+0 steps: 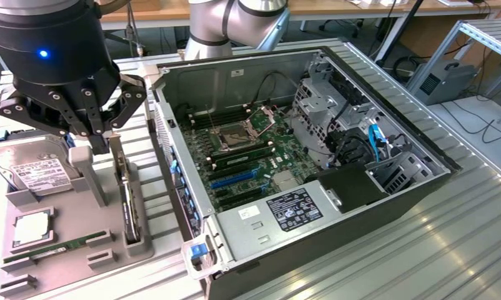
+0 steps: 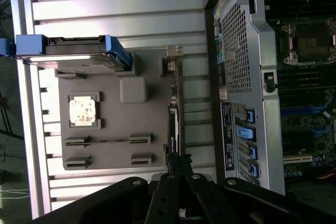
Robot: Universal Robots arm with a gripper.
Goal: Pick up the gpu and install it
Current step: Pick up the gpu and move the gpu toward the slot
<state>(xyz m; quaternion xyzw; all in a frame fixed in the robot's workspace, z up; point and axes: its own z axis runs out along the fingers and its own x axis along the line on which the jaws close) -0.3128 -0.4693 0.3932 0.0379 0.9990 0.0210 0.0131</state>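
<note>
pincer (image 1: 100, 139) clamped on gpu (image 1: 130, 212) thin edge, near one end – off-centre grip, so card cld pivot/slip & jam in holder (image 1: 75, 212) slot.

gripper (image 1: 101, 142): black.
tray (image 1: 67, 253): plain grey.
drive (image 1: 34, 170): silver, white printed label.
RAM (image 1: 55, 248): green.
gpu (image 1: 131, 209): dark edge, silver bracket.
case (image 1: 342, 240): black shell, silver perforated panels.
board (image 1: 263, 164): green, blue slots (image 1: 233, 180).
cable (image 1: 374, 139): blue.
table (image 1: 450, 250): silver, ribbed.
</note>
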